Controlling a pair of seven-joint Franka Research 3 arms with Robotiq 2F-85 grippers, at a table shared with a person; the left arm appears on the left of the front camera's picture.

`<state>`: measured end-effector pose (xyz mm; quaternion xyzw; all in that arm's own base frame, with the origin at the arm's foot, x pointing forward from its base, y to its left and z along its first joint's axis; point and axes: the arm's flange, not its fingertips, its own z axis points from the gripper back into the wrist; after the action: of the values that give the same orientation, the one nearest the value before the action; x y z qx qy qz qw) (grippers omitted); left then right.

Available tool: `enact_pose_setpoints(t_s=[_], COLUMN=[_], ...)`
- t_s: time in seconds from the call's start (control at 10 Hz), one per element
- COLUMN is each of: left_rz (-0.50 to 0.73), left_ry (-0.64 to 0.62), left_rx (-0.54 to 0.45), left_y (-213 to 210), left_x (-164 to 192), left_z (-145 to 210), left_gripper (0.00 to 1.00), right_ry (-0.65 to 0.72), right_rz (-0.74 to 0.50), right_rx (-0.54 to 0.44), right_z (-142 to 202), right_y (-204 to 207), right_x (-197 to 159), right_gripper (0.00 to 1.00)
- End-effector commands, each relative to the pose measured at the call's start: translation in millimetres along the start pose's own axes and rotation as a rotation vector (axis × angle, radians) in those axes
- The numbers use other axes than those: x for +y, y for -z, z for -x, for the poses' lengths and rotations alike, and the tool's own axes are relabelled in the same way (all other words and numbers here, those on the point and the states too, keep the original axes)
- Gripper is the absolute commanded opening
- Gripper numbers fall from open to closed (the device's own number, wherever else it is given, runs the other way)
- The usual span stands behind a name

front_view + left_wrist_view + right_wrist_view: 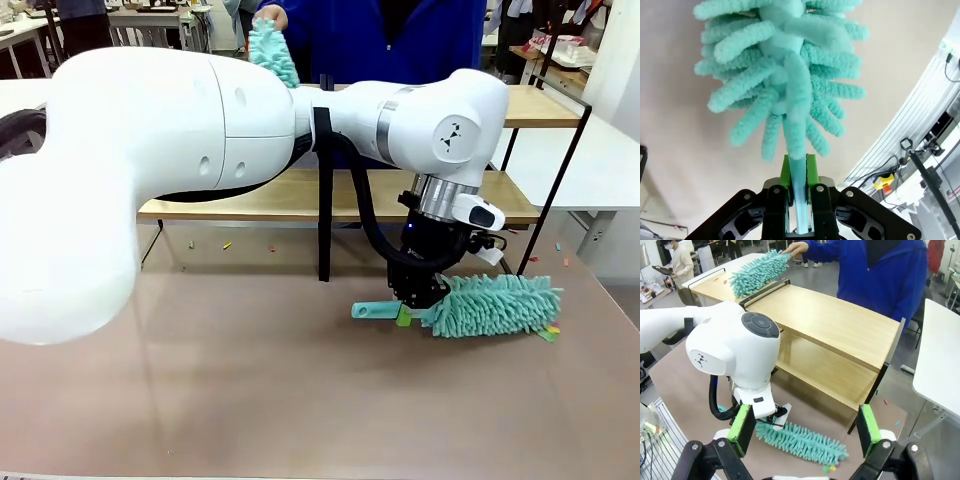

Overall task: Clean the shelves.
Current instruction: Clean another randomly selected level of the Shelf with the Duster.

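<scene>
The left gripper (418,297) is down at the table (250,390), its black fingers pointing at the tabletop. It is clamped on the pale handle (368,311) of a fluffy teal duster (497,305). From the left wrist view the green pads (786,170) press on both sides of the handle (800,200). The shaggy head of the duster (785,75) spreads out straight ahead of the fingertips. The duster lies flat on the table. Its head stretches away from the gripper to one side, and the short end of its handle sticks out on the other.

The shelves (285,197) stand just behind this gripper on the far side of the table. Both wooden boards are higher than the fingers, and the black centre post (324,200) is off to the gripper's side. A few small coloured scraps (228,244) lie on the table under the lower board.

The right gripper (805,432) hangs above the table with its fingers spread wide, holding nothing. The duster (800,440) lies below and ahead of it. The shelves (840,325) run across beyond that.

Well past both grippers, a person's hand (796,247) holds a second duster (758,272) on the top board, near one end.
</scene>
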<state>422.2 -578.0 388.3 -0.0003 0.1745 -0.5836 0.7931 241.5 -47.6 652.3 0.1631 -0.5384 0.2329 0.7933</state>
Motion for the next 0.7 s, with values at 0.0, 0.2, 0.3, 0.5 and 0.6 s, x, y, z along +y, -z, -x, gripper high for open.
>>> enact_pose_setpoints(t_s=[0.0,0.2,0.3,0.5,0.6], left_rz=[-0.009,0.034,0.052,0.047,0.077], left_ry=[0.087,0.032,-0.035,-0.127,-0.086], left_rx=[0.050,-0.038,-0.120,-0.224,-0.217], left_y=[7.9,4.0,-3.2,-11.8,-13.9], left_x=[-6.5,-9.6,-10.7,-18.4,-27.1], left_z=[10.1,31.4,50.6,89.3,112.3], left_gripper=[0.13,0.13,0.13,0.13,0.13], right_ry=[0.001,0.001,0.001,0.001,0.001], right_rz=[-0.001,-0.001,-0.001,-0.001,-0.001], right_rx=[-0.001,-0.001,-0.001,-0.001,-0.001], right_z=[-0.6,-0.6,-0.6,-0.6,-0.6], right_y=[0.6,0.6,0.6,0.6,0.6], right_x=[0.5,0.5,0.5,0.5,0.5], right_gripper=[1.00,1.00,1.00,1.00,1.00])
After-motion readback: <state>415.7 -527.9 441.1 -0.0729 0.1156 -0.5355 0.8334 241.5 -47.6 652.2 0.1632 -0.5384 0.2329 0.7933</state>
